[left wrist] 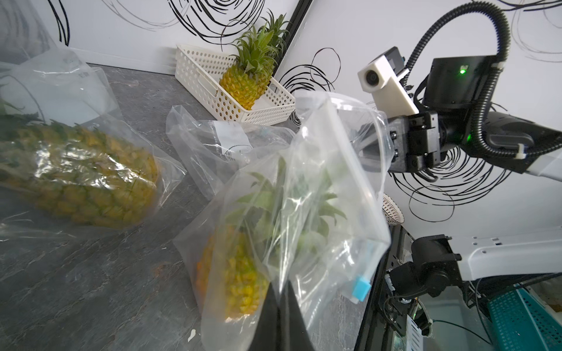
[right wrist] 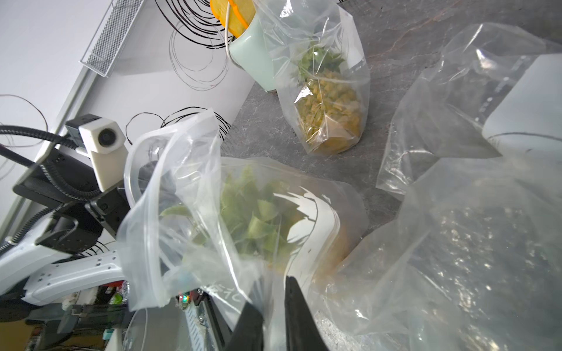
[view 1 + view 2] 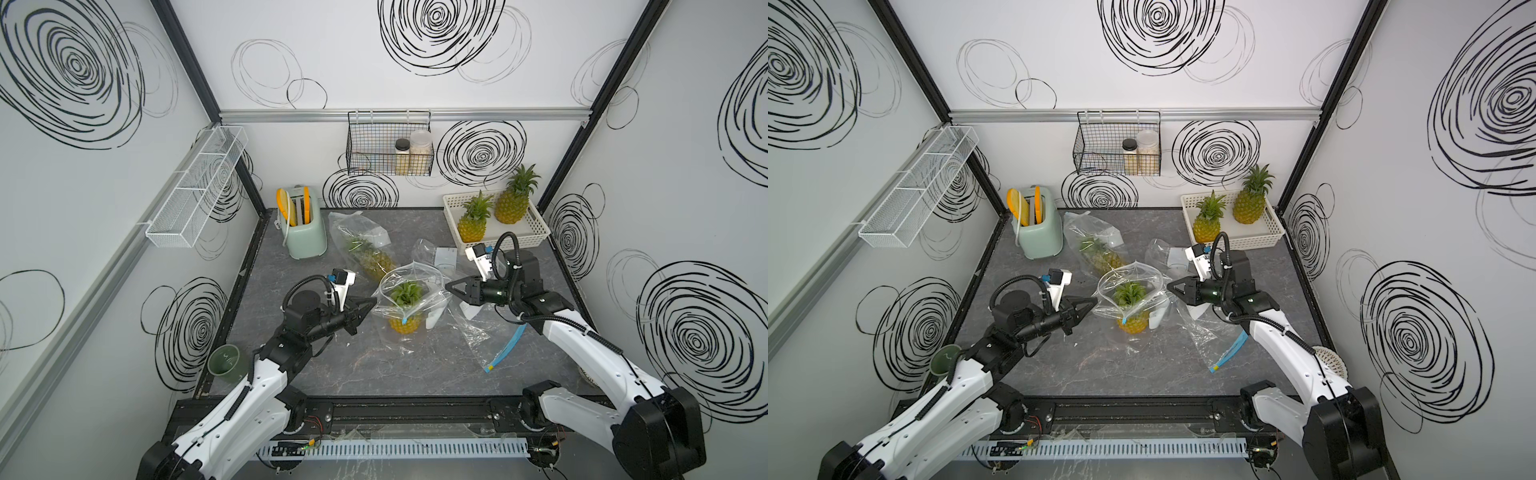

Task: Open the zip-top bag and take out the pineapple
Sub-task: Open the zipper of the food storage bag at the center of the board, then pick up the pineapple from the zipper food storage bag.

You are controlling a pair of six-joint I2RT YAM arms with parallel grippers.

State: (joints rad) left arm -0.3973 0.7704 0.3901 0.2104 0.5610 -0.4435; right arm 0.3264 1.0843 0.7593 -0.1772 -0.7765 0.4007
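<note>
Plastic bag (image 3: 415,276) gapes upward, pineapple (image 3: 405,311) upright inside — left gripper (image 3: 372,302) clamps its rim, right gripper (image 3: 449,286), barely parted, straddles the opposite rim.

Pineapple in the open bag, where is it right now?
In both top views the pineapple stands upright mid-table inside the clear zip-top bag, between the left gripper and the right gripper. A second bagged pineapple lies just behind it.

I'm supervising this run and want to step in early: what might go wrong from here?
The right gripper has its jaws apart at the zip-top bag rim; held only by the left gripper, the mouth may sag shut. Pulling could topple the upright pineapple. An empty bag nearby could snag.
</note>
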